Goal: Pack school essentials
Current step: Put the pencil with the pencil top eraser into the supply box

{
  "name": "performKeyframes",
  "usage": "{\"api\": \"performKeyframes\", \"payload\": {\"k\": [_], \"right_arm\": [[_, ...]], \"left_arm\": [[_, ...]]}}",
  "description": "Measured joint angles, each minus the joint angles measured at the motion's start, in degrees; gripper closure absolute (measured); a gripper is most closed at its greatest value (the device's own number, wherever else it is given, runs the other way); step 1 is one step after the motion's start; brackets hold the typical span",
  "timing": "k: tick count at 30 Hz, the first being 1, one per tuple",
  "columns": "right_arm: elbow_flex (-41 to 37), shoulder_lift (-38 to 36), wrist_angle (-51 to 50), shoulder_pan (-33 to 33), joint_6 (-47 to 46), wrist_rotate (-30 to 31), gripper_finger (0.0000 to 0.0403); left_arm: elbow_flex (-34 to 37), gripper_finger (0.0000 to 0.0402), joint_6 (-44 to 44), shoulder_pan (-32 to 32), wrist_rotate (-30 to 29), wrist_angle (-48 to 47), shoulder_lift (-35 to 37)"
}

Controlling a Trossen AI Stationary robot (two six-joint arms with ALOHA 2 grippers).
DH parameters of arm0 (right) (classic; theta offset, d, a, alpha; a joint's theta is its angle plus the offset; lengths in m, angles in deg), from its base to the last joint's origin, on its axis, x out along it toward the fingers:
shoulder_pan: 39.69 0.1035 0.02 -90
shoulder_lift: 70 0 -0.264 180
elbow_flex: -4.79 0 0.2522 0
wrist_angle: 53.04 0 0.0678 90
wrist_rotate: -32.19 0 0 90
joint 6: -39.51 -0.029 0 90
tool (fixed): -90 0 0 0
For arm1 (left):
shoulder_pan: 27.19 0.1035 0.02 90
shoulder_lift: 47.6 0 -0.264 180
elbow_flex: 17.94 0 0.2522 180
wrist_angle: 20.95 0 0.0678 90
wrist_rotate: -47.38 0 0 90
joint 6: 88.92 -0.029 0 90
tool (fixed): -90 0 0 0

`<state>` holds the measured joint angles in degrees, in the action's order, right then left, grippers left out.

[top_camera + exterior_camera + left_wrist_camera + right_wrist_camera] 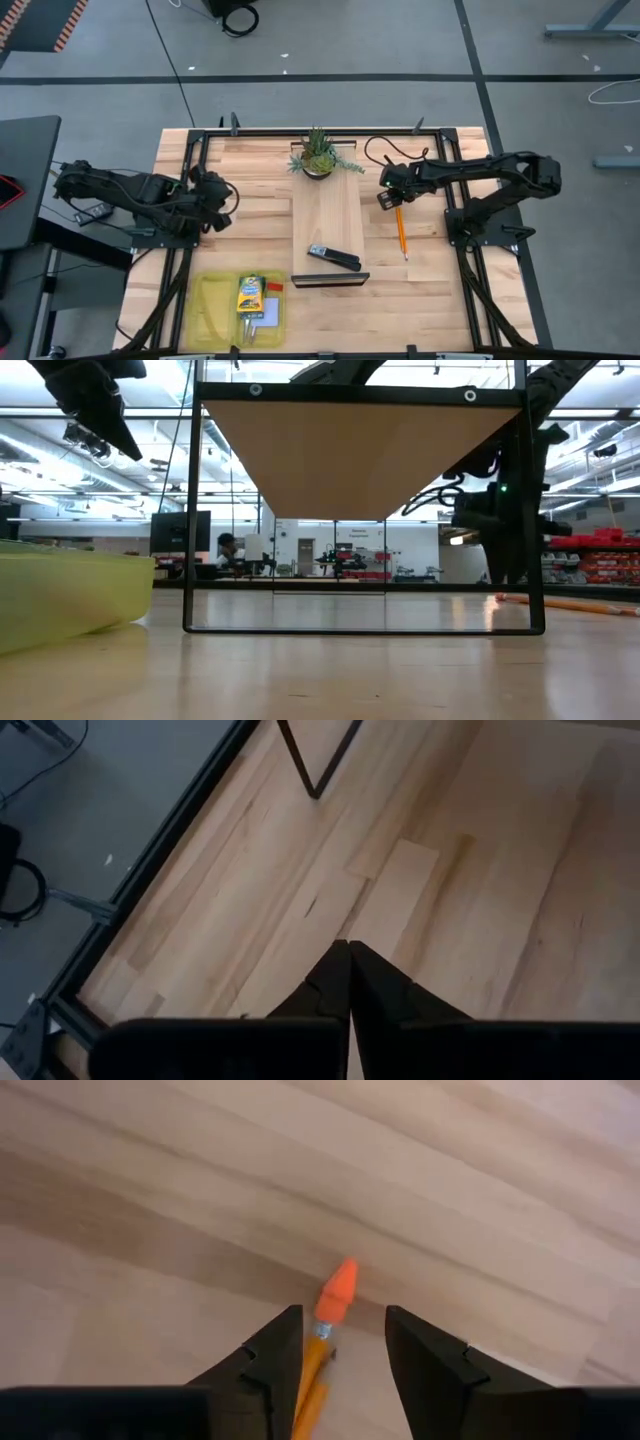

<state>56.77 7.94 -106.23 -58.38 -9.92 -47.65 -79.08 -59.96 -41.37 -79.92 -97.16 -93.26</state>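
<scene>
An orange pencil (402, 234) lies on the table right of the raised wooden board (328, 215); in the right wrist view a second orange shaft shows beside it. My right gripper (345, 1342) points down over the pencil's far end, open, one finger on each side of the orange eraser tip (340, 1292). My left gripper (348, 958) is shut on nothing, above bare table at the left (215, 207). The yellow tray (212, 300) at the near left holds the yellow-and-green crayon box (250, 294) and the pale blue note pad (263, 313). My right gripper comes at the pencil from above, its fingers standing either side of the eraser end (328, 1320). The shaft runs close along one finger (275, 1365); I cannot tell whether that finger touches it. The pencil lies flat on the table.
A small potted plant (318, 156) stands at the board's far end. A black stapler (333, 258) lies on the board near its front edge, above the black frame (330, 281). Bare wood lies between the pencil and the table's right rail.
</scene>
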Motion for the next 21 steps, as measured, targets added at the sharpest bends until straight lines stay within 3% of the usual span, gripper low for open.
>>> {"api": "performKeyframes", "payload": {"k": [12, 21], "right_arm": [[-0.2, 3.4, 4.2, 0.5, -3.0, 2.4, 0.0270], [-0.2, 5.2, 4.8, 0.6, -3.6, 2.4, 0.0290]], "left_arm": [[0.0, 0.0379, -0.3, 0.0, 0.0, -1.0, 0.1], [0.0, 0.0393, -1.5, 0.0, 1.1, -1.8, 0.1]]}}
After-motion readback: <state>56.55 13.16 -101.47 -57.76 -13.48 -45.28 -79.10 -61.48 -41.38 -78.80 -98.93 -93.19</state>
